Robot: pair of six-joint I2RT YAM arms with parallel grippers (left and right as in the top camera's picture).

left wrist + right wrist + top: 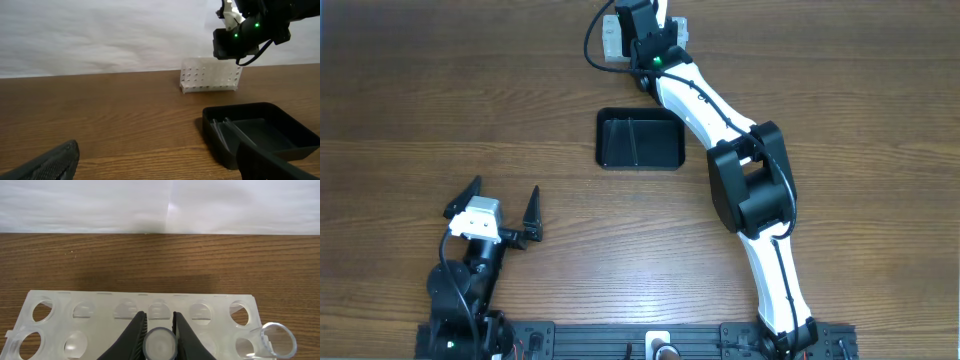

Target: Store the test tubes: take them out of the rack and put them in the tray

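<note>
A clear plastic test tube rack (pixel 100 312) stands at the far edge of the table, also seen as rack (pixel 611 40) and rack (pixel 210 75). My right gripper (pixel 158 321) hangs directly over it, shut on the rim of a clear test tube (pixel 159 343) that stands in a front-row hole. A second tube (pixel 273 339) sticks up at the rack's corner. The black tray (pixel 640 140) lies nearer, in the middle of the table; faint clear shapes show in the tray (pixel 260 135). My left gripper (pixel 505 215) rests open near the front left, holding nothing.
A white wall or sheet rises just behind the rack. The right arm (pixel 720 120) stretches over the tray's right side. Bare wooden tabletop (pixel 440 100) spreads to the left of the tray and the rack.
</note>
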